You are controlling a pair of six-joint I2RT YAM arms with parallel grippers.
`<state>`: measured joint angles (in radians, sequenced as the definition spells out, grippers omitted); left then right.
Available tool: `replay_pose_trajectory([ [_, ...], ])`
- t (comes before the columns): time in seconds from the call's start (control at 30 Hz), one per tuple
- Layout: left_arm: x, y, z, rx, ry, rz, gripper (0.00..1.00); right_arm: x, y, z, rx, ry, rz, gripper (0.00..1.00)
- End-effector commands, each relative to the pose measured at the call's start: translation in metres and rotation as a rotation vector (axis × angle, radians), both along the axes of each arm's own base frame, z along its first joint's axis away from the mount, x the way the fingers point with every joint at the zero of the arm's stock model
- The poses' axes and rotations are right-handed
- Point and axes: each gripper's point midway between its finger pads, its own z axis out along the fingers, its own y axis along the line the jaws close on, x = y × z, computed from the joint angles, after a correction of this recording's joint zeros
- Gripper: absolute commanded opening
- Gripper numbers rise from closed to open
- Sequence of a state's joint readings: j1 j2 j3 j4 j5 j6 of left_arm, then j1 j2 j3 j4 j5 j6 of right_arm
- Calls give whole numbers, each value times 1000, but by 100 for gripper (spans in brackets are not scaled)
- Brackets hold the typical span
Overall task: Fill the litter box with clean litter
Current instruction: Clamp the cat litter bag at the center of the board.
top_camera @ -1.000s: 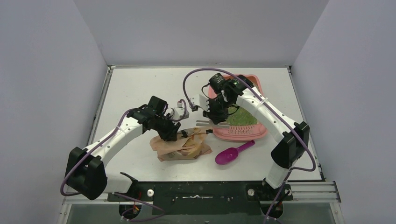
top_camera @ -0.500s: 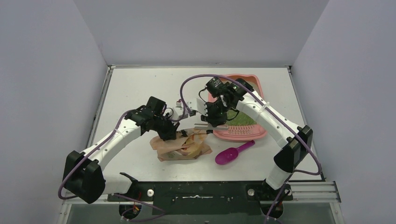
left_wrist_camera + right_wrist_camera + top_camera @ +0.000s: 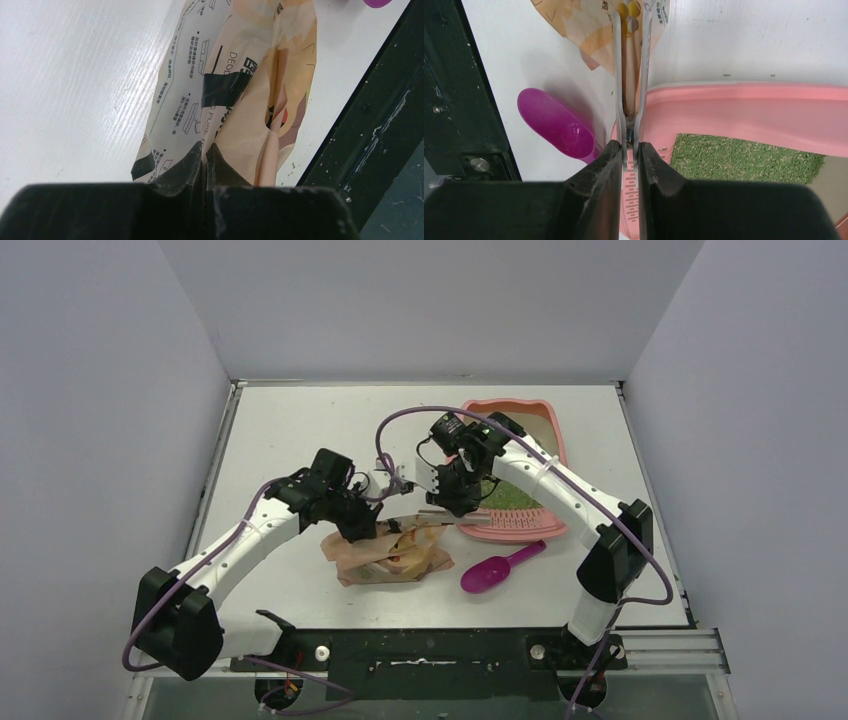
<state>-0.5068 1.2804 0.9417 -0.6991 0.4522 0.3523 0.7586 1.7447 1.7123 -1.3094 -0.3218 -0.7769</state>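
Litter box [image 3: 512, 406] sat right of centre in the top view. Litter [image 3: 744, 155] covered only part of its floor.

Right gripper [image 3: 628, 148]: jaws pinching a thin grey metal tool [image 3: 616, 75], its tip at the bag [image 3: 390, 555].

Left gripper [image 3: 205, 151]: jaws pressed together on a bag fold.

Risk: the bag was held partly upright on the worktop [image 3: 300, 430] beside the box. Opened there, granules could spill outside it. The thin fold might also slip free.

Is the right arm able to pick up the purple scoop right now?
Probably not yet: the right hand is shut on a thin grey tool reaching the bag. The scoop itself lies uncovered on the table, so nothing else blocks it.
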Motion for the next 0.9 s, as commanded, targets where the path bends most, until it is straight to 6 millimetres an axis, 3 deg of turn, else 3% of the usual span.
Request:
replay_pose_trajectory([
  [0.0, -4, -2, 13, -35, -29, -19, 0, 5, 20, 4, 51, -59, 17, 0],
  [0.5, -11, -1, 20, -108, -72, -21, 0, -10, 53, -5, 34, -75, 99, 0],
  [0.67, -14, -4, 20, -157, -107, -28, 0, -5, 56, -10, 64, -92, 83, 0],
  [0.87, -18, -7, 21, -200, -154, -62, 0, 7, 49, -12, 95, -122, 76, 17],
])
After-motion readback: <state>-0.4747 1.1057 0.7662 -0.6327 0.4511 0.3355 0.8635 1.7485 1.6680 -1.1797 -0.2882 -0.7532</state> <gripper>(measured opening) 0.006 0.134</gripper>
